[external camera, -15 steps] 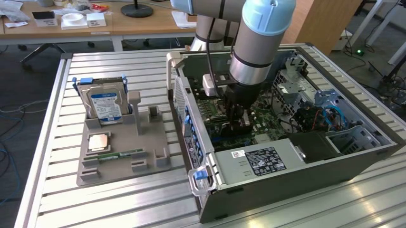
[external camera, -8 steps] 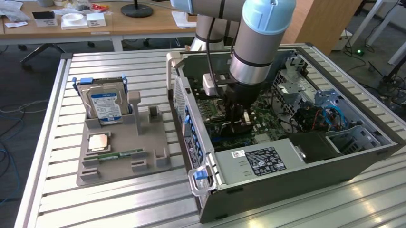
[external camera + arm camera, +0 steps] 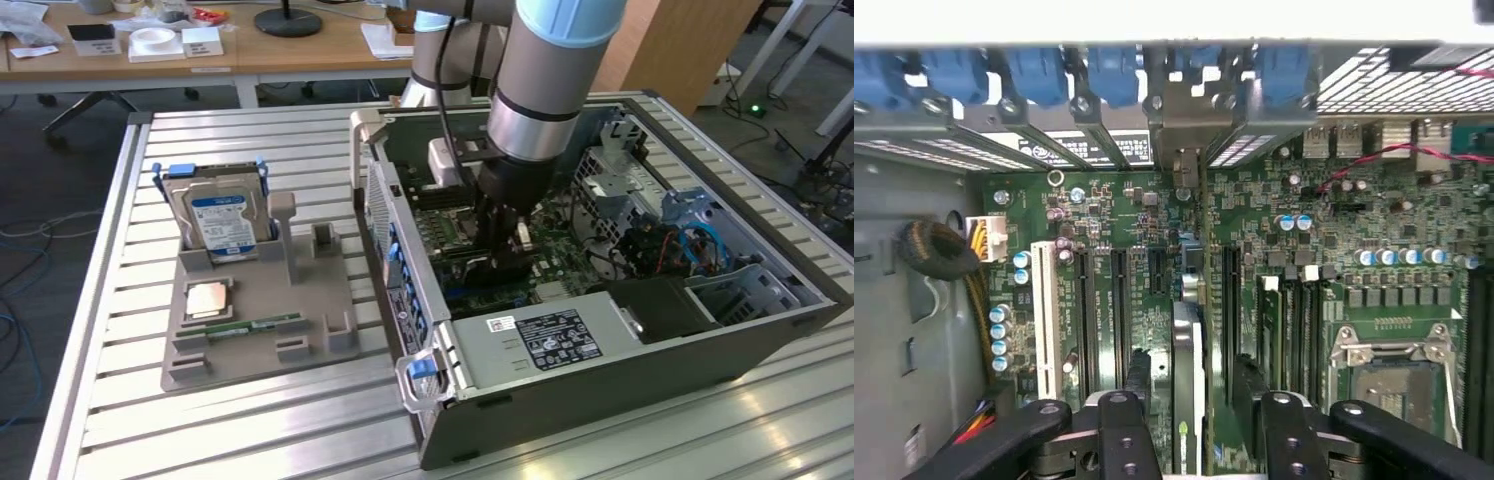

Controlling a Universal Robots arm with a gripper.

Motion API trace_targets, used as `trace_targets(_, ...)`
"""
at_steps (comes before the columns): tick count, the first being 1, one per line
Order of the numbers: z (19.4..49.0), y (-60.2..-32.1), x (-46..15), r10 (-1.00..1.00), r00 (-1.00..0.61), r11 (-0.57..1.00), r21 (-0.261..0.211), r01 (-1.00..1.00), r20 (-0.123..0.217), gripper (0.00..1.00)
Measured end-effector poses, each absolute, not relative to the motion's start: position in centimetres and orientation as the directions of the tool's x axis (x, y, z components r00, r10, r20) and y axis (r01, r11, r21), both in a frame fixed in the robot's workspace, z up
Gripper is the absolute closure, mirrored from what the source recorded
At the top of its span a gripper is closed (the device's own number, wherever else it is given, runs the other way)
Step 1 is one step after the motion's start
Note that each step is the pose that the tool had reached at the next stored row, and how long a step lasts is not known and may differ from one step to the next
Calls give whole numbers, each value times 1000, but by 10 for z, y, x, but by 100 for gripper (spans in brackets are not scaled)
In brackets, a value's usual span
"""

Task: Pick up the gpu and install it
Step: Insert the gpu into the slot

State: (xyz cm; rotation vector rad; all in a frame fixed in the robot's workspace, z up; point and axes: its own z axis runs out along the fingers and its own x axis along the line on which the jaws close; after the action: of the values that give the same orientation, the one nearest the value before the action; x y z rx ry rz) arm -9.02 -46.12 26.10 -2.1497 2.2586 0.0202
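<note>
Nearby, hard drive (image 3: 220, 222) beside case (image 3: 534, 395)

The open grey metal computer case (image 3: 601, 330) is viewed from above and aside; its green motherboard (image 3: 1124, 290), shared, is seen closely beyond the jaws.

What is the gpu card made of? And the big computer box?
The gpu looks like green circuit board with a silvery metal end bracket, seen edge-on between the open claw. The computer case seems painted grey sheet metal: thin, flat, folded walls.
</note>
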Motion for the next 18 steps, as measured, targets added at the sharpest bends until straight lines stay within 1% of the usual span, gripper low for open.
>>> trace_targets(18,306,-461,-90,-998,-49,49,-9,-999,-26,54)
